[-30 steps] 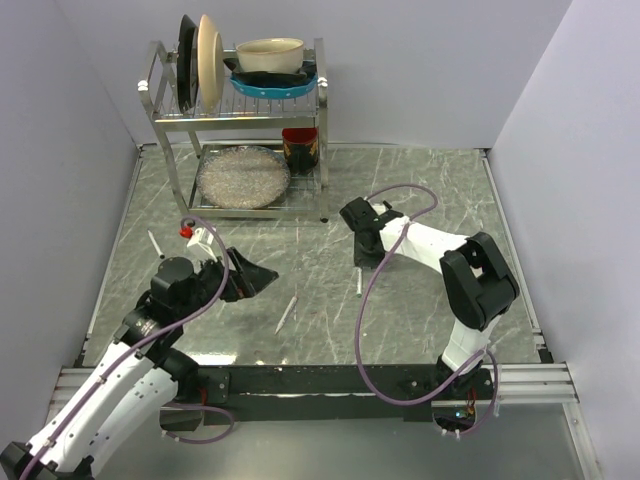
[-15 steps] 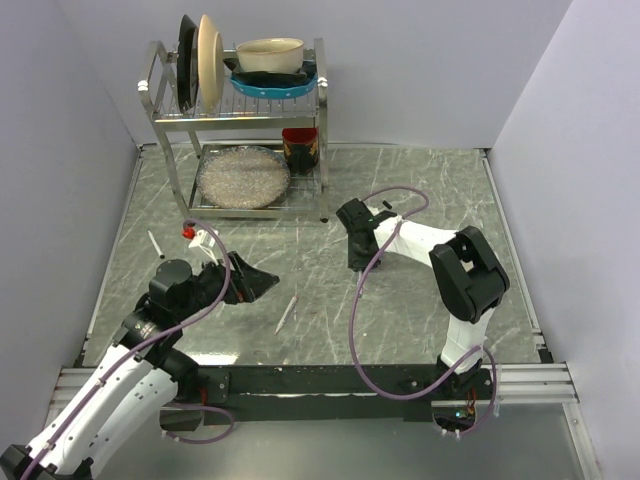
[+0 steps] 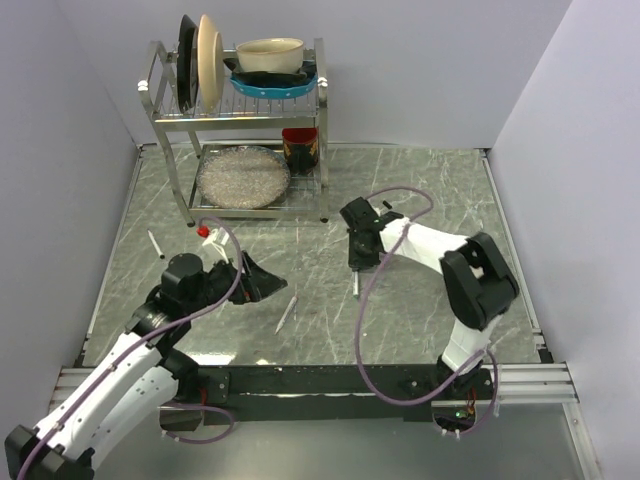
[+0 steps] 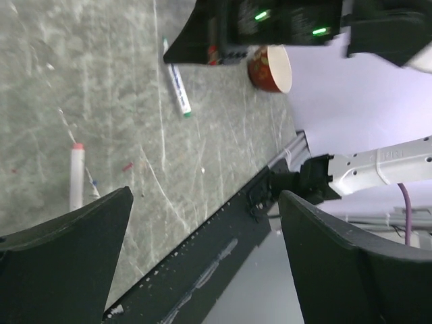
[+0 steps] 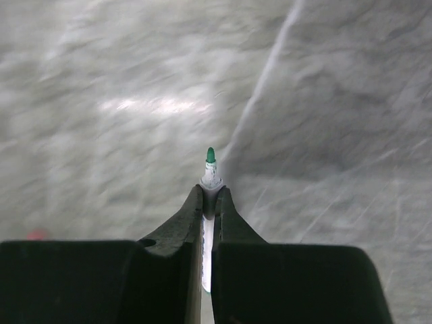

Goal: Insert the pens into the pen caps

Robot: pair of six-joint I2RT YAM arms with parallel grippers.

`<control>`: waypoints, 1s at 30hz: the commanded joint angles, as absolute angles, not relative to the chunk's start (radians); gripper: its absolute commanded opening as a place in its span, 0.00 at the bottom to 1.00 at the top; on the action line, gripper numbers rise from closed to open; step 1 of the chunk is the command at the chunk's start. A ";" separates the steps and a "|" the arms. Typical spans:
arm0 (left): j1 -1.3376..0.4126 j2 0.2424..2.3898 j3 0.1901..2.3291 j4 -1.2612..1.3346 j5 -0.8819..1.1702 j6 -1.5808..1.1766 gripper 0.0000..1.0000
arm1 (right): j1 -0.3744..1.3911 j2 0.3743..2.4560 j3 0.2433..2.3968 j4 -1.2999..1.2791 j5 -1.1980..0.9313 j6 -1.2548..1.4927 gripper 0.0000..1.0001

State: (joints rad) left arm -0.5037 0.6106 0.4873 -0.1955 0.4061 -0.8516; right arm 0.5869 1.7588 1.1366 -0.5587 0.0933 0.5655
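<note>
My right gripper (image 3: 356, 262) (image 5: 211, 196) is shut on a whitish pen (image 5: 210, 177) whose bare green tip sticks out past the fingertips, close above the table. The left wrist view also shows this pen (image 4: 177, 79), under the right gripper. A second pen with a pink end (image 3: 287, 313) (image 4: 76, 177) lies on the table just right of my left gripper (image 3: 257, 281) (image 4: 202, 202), which is open and empty. A third pen (image 3: 156, 244) lies at the far left. I see no pen caps clearly; a blurred red spot (image 5: 34, 234) sits at the left in the right wrist view.
A metal dish rack (image 3: 322, 140) stands at the back left with plates, bowls and a red cup (image 3: 300, 148) (image 4: 270, 67). Grey walls close in the left, back and right. A black rail (image 3: 320, 380) runs along the near edge.
My left gripper has moved right, closer to the pink-ended pen. My right gripper has shifted slightly and has just closed on the green-tipped pen.
</note>
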 commanded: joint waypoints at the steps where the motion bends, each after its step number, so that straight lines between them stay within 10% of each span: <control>1: -0.508 0.673 0.457 -0.036 0.518 -0.902 0.93 | 0.603 1.530 1.109 -0.459 -0.096 0.607 0.00; 21: -0.600 0.859 0.454 0.321 0.603 -1.051 0.79 | 0.837 1.252 1.031 -0.091 -0.255 0.919 0.00; 30: -0.607 0.815 0.430 0.361 0.600 -1.100 0.46 | 0.880 1.255 1.031 -0.069 -0.207 0.957 0.00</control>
